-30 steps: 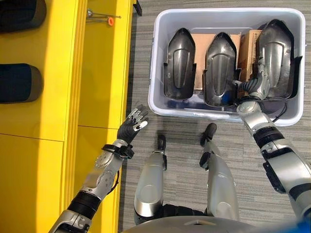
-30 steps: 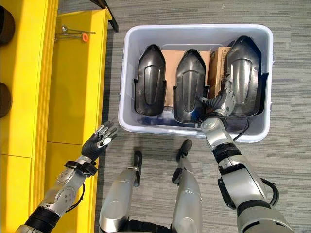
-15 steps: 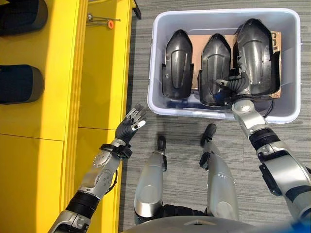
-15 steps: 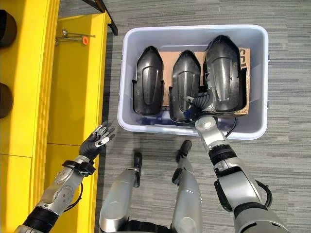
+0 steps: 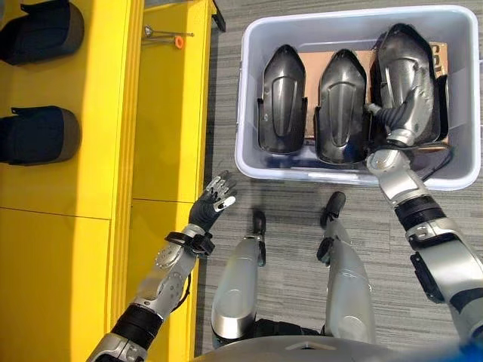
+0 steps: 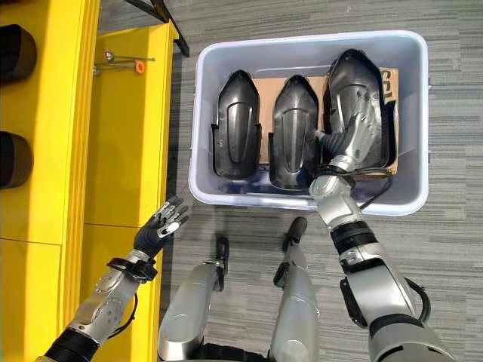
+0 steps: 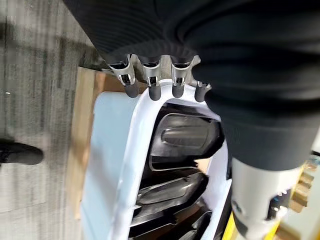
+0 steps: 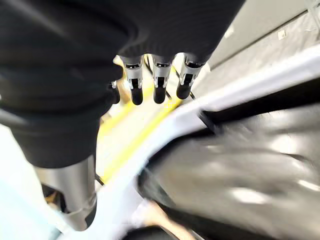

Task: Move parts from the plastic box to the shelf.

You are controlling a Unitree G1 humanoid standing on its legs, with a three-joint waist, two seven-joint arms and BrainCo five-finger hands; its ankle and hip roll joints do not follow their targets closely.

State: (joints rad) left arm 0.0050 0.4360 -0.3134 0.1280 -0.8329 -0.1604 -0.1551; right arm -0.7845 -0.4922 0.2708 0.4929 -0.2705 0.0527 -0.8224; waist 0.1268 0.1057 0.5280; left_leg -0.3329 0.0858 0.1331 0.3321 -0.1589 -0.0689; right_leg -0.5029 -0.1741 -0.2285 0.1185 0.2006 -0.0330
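On the shelf point(image 5: 90, 151) lay two parts point(image 5: 38, 134); three remained in the box point(image 5: 249, 162); right hand point(image 5: 400, 124) was open over one part point(image 5: 404, 72); left hand point(image 5: 215, 205) open.

Three dark moulded parts point(image 5: 281, 98) point(image 5: 341, 105) point(image 5: 404, 79) in one plastic box point(image 5: 249, 154); two dark parts point(image 5: 49, 30) point(image 5: 38, 134) on one yellow shelf point(image 5: 68, 249); one cardboard piece point(image 5: 313, 56).
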